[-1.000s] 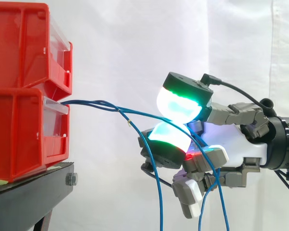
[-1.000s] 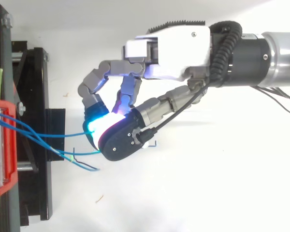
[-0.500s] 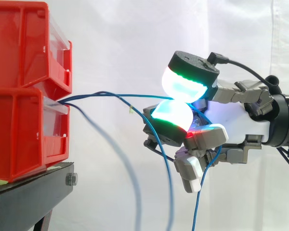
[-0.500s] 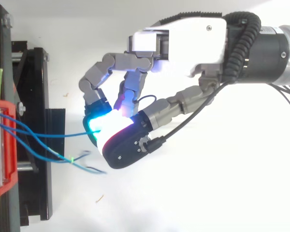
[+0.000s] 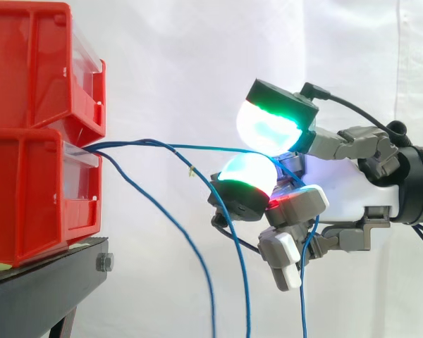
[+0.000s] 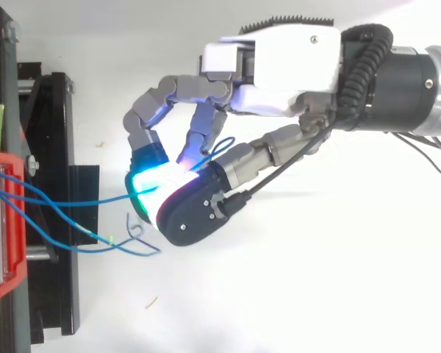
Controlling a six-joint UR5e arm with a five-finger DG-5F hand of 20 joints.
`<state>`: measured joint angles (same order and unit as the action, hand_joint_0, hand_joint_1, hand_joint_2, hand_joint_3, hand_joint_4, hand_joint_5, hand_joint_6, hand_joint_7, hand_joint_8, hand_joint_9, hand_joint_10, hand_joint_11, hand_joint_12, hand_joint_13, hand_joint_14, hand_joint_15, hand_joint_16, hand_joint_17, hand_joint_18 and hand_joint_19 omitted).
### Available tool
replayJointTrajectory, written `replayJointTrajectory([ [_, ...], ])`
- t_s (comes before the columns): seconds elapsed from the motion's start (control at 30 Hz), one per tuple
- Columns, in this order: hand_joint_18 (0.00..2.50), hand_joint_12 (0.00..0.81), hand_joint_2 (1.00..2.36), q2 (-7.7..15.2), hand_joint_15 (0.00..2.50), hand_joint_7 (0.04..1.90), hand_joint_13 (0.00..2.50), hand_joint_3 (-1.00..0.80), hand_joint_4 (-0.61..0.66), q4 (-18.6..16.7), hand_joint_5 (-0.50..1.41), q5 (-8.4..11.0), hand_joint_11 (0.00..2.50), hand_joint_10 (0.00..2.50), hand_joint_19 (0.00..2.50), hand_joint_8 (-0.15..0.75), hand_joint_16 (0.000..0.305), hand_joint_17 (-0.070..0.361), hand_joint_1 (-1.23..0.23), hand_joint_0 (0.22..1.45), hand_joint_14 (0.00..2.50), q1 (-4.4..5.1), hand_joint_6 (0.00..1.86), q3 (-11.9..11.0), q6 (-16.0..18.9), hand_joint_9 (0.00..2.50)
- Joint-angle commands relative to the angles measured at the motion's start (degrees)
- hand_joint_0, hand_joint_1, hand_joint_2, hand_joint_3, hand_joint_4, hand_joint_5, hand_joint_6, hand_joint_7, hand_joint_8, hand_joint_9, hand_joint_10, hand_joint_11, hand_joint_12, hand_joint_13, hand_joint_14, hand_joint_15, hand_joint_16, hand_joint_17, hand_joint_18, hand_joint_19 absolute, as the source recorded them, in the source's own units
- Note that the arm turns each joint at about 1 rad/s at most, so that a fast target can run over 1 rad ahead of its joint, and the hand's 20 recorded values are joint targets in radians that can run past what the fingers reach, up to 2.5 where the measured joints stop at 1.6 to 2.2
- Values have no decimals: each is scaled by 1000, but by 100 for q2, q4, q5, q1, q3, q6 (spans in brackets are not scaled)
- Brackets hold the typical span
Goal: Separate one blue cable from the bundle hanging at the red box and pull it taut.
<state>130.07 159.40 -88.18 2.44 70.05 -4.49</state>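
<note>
At the front of the lower red bin (image 5: 28, 197), I see one blue cable (image 5: 211, 148) leave the bundle and run nearly level to my robot hand (image 5: 345, 193), pinched between its glowing pads (image 5: 268, 130); the remaining fingers curl underneath. Beside it, slack cables (image 5: 162, 217) droop past the black stand (image 5: 42, 282).

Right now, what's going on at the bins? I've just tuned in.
The robot's hand is pinching one blue cable between its glowing pads. That cable runs nearly level and almost straight from the lower red bin to the hand, so it looks close to taut. The other blue cables come out of the same bin and hang down slack, apart from the pinched one.
</note>
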Motion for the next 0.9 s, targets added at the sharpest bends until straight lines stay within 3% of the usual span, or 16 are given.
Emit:
replayJointTrajectory([
  [0.0, 1001, 458, 1009, 1, 684, 1239, 1152, -397, 158, 65, -152, 3, 1115, 27, 581, 368, 53, 120, -579, 599, 24, 19, 837, 0, 10, 1306],
  [0.2, 1008, 458, 1007, 1, 690, 1224, 1167, -417, 157, 109, -149, 3, 1095, 24, 587, 372, 54, 122, -495, 586, 22, 72, 831, 0, -139, 1316],
  [0.4, 1037, 469, 1019, 1, 674, 1171, 1180, -171, 127, 101, -128, 82, 1101, 25, 587, 382, 58, 130, -436, 605, 23, 98, 795, 0, -394, 1343],
  [0.57, 1096, 502, 1016, 1, 666, 1194, 1203, -53, 173, 101, -124, 82, 1078, 23, 539, 413, 64, 145, -508, 605, 22, 125, 753, 0, -500, 1351],
  [0.87, 1042, 477, 1022, 1, 682, 1170, 1158, -90, 189, 39, -185, 143, 1149, 24, 567, 385, 59, 133, -667, 596, 23, 134, 823, 0, -359, 1251],
])
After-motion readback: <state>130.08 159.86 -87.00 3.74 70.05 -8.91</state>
